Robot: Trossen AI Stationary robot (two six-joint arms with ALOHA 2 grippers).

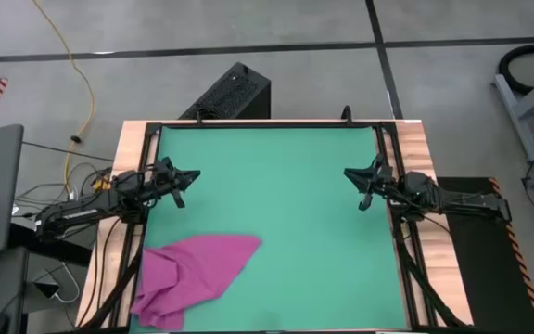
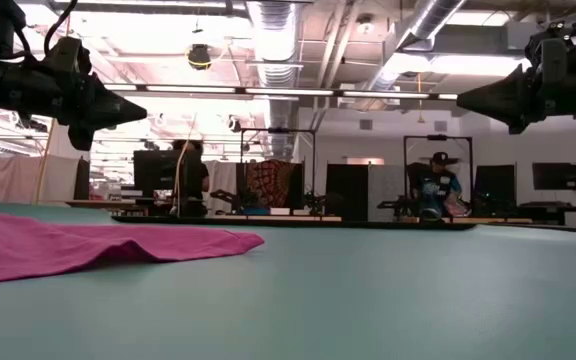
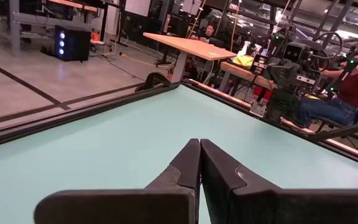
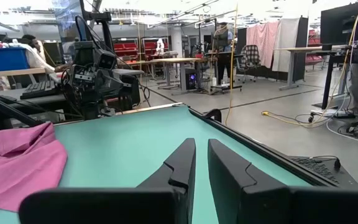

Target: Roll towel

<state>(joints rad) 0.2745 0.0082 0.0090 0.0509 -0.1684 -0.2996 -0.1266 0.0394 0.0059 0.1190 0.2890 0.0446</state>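
Note:
The magenta-pink towel [image 1: 193,276] lies loosely bunched on the green mat [image 1: 286,213] at the near left corner, with its left part over the mat's edge. It also shows in the low view [image 2: 58,248] and the right wrist view [image 4: 17,162]. My left gripper [image 1: 191,176] is shut and empty, raised above the mat's left side, beyond the towel's far end. My right gripper [image 1: 350,173] is shut but for a narrow slit, empty, and raised above the mat's right side. The left wrist view shows the shut fingers [image 3: 199,158] over bare mat.
A black frame [image 1: 267,123] and wooden border run around the mat. A black box [image 1: 235,93] stands on the floor beyond the far edge. People sit at desks in the room behind. Bare mat lies between the two grippers.

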